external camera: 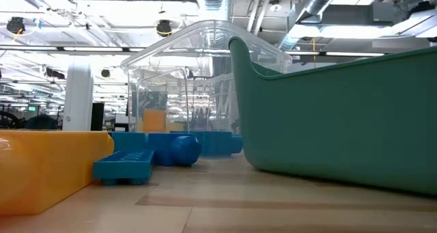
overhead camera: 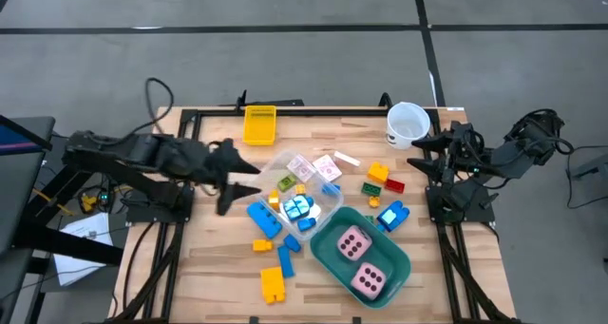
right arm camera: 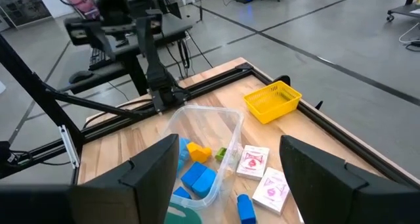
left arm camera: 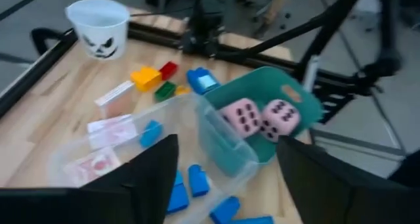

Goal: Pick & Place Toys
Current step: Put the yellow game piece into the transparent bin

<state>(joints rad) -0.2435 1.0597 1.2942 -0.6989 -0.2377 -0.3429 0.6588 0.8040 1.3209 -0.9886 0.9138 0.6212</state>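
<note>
- The toys are small bricks in blue, yellow, orange, red and green, pink-white cards, and two pink dark-dotted dice lying in the teal tub.
- Several blue bricks lie inside the clear container, touching the tub.
- Left gripper spread wide, holding nothing, just beside the container.
- Right gripper wide apart, empty, near the white cup at the table edge.

Bricks, teal tub crowd centre; front corners free.

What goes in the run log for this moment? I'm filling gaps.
left pincer: open, empty, beside clear bin | right pincer: open, idle near cup | dice: in tub
</note>
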